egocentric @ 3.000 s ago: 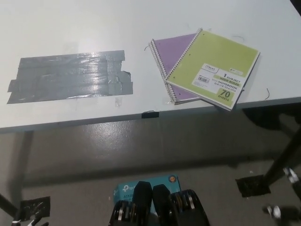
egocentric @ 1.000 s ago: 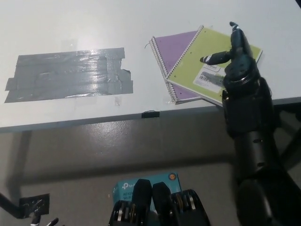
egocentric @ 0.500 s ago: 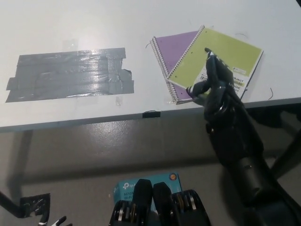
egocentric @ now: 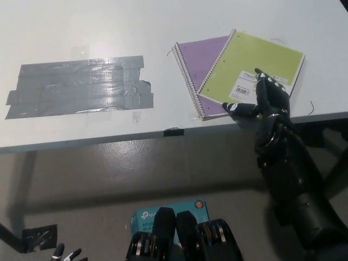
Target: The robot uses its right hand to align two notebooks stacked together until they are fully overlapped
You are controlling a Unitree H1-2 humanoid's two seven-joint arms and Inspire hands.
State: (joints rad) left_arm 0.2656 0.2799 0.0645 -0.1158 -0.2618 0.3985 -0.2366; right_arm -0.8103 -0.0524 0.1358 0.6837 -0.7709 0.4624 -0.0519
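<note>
Right robot hand (egocentric: 266, 100) shifted right on green notebook (egocentric: 251, 68), fingers spread.

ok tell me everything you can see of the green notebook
The green notebook is spiral-bound, wire along its left edge, with a matte lime cover bearing a white barcode label. It lies flat, closed and skewed on the purple notebook, near the white table's front edge. The black right hand rests on its near corner.

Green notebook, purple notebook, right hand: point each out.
green notebook (egocentric: 255, 60), head view, bare cover centre.
purple notebook (egocentric: 200, 57), head view, exposed cover.
right hand (egocentric: 269, 100), head view, back of hand.
</note>
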